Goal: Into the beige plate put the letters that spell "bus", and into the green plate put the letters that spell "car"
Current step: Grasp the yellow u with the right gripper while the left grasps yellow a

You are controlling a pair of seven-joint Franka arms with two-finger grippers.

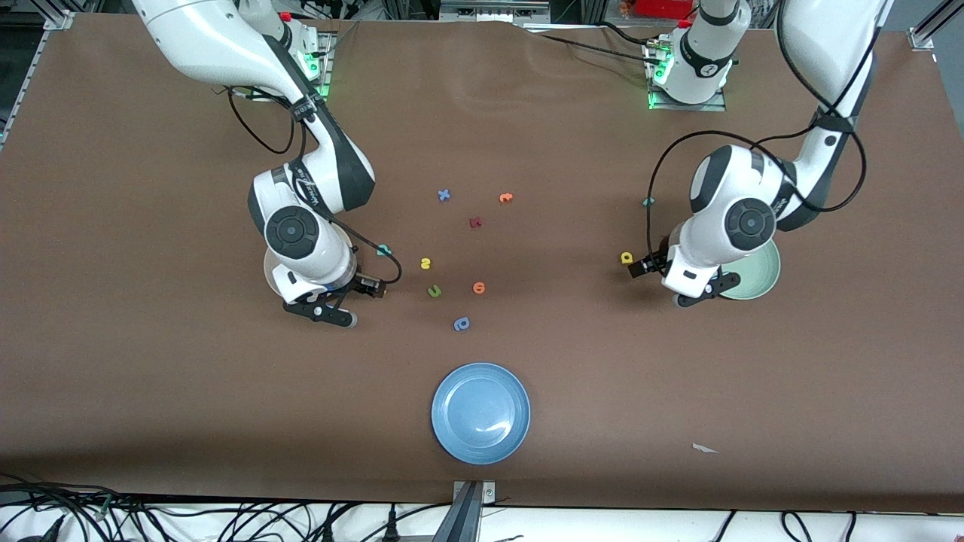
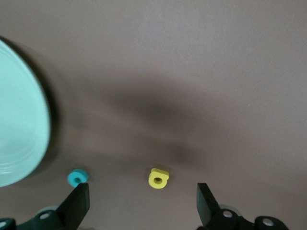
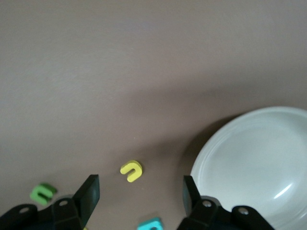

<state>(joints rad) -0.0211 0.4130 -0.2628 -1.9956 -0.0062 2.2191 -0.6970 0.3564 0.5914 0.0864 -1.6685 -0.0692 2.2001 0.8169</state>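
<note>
both claws first. left gripper [image 2: 144, 206]: mine, from the base at the left arm's end of the bench, hanging well above the bench top at the rim of the green plate [image 1: 755, 277]; fingers spread wide, nothing between them. right gripper [image 3: 139, 199]: also mine, well above the bench at the rim of the beige plate [image 3: 254, 163]; fingers apart, nothing between them.

green plate: round, pale mint, raised rim, plain, partly hidden under my left wrist in the front view.

beige plate: round, cream, raised rim, only a sliver visible under my right wrist in the front view.

yellow a [image 2: 158, 178]: tiny foam letter with a hole, flat on the bench just ahead of the left fingers, beside the green plate.

teal c [image 2: 77, 177]: small foam piece near one left fingertip, between the yellow a and the green plate.

yellow u [image 3: 131, 170]: small foam horseshoe, on the bench ahead of the right fingers, near the beige plate.

teal b [image 1: 384, 250]: on the bench near my right wrist.

green letter [image 3: 42, 193]: u-shaped, beside the yellow u.

blue plate [image 1: 480, 412]: near the bench's front edge, midway along it.

writing: none i can read.
</note>
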